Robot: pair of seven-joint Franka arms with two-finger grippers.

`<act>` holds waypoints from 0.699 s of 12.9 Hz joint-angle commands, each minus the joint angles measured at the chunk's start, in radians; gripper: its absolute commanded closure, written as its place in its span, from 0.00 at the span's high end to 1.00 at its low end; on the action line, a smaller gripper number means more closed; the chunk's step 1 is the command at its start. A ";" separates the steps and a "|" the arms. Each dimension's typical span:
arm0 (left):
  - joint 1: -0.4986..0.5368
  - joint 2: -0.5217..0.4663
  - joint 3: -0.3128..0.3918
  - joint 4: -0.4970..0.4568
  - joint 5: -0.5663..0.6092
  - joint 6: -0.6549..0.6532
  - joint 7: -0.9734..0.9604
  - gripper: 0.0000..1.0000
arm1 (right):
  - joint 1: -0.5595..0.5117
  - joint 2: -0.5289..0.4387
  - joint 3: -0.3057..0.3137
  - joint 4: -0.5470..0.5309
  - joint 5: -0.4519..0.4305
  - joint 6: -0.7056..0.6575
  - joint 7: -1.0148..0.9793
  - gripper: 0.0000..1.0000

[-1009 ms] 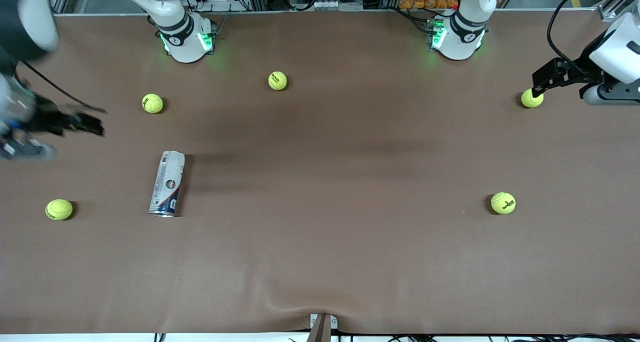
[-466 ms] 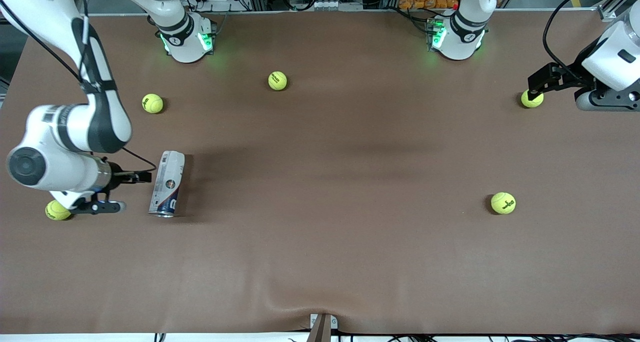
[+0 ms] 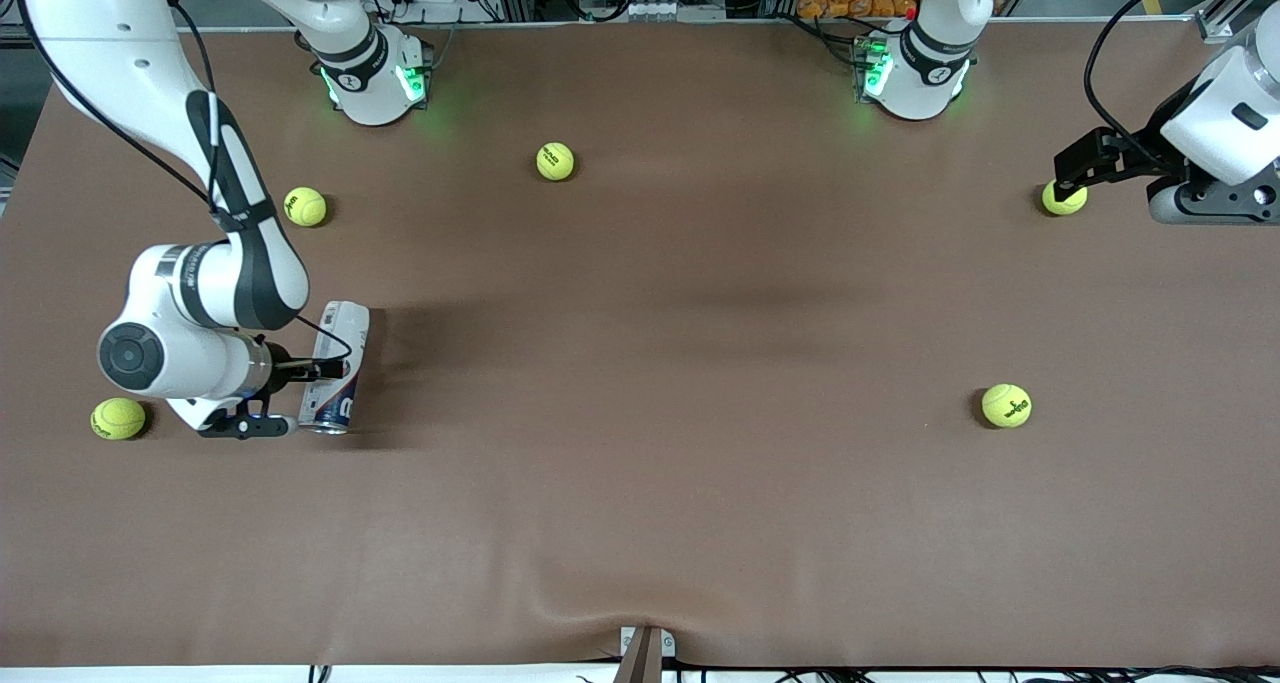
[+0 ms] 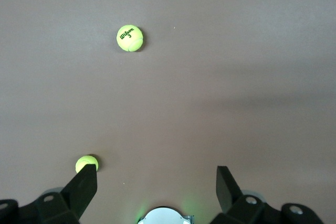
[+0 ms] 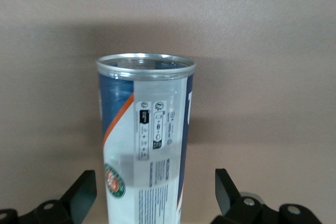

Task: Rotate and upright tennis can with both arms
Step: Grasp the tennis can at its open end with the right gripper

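The right gripper (image 3: pixel 322 370) has closed in on the lying clear-plastic, silver-rimmed tennis can (image 3: pixel 336 366), fingers spread either side; the left gripper (image 3: pixel 1068 172) waits, open, over a yellow-green tennis ball (image 3: pixel 1063 198).

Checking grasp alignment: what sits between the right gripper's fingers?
The right wrist view shows the tennis can lying between the open right gripper's fingers, untouched.

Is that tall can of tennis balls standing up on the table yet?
No, the tennis can lies on its side on the table, with the right gripper open around it.
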 commanded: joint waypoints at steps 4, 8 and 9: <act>0.002 0.009 -0.002 0.007 -0.001 -0.003 0.003 1.00 | -0.004 0.062 0.000 -0.005 0.023 0.008 -0.021 1.00; 0.002 0.010 -0.002 0.008 0.001 -0.003 0.003 1.00 | 0.001 0.082 0.000 -0.016 0.023 0.014 -0.021 1.00; 0.002 0.010 -0.002 0.008 0.001 -0.003 0.003 1.00 | 0.001 0.084 0.000 -0.013 0.023 0.020 -0.021 1.00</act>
